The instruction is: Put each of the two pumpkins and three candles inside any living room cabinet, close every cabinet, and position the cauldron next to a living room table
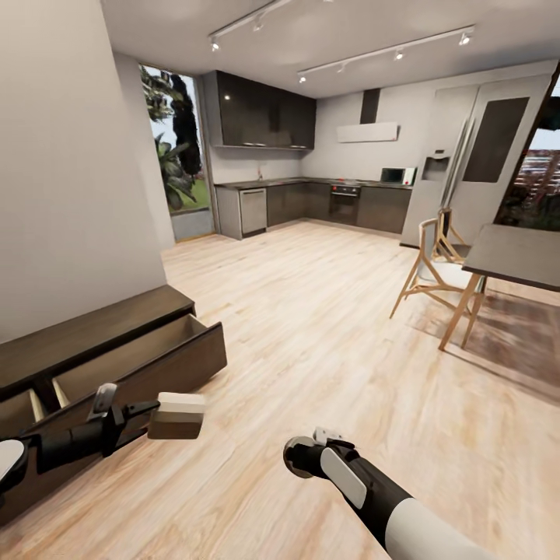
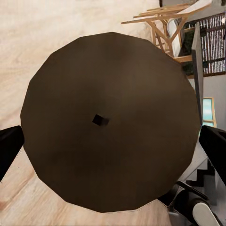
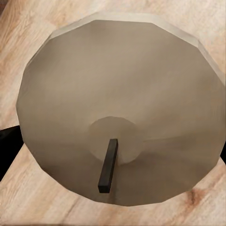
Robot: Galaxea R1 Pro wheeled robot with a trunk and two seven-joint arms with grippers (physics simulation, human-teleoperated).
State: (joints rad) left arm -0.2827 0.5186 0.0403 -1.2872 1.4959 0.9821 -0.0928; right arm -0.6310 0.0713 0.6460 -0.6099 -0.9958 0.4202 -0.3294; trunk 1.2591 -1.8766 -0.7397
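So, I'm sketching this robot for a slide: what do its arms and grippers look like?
Both arms are mostly black with glossy white shell panels. The left arm ends in a slim black gripper topped by a small grey bracket. The right arm has a white forearm, a black segment with a white oval panel, and a rounded dark wrist joint. Black fingers frame the wrist views.

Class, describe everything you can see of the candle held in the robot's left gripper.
The candle is a short stubby cylinder, pale cream along its upper side and olive-brown below, matte like wax. It lies on its side in the left gripper, held above the wooden floor just in front of the open cabinet drawer. In the left wrist view its round dark-brown end has a small dark square at its centre, with a black finger at either side.
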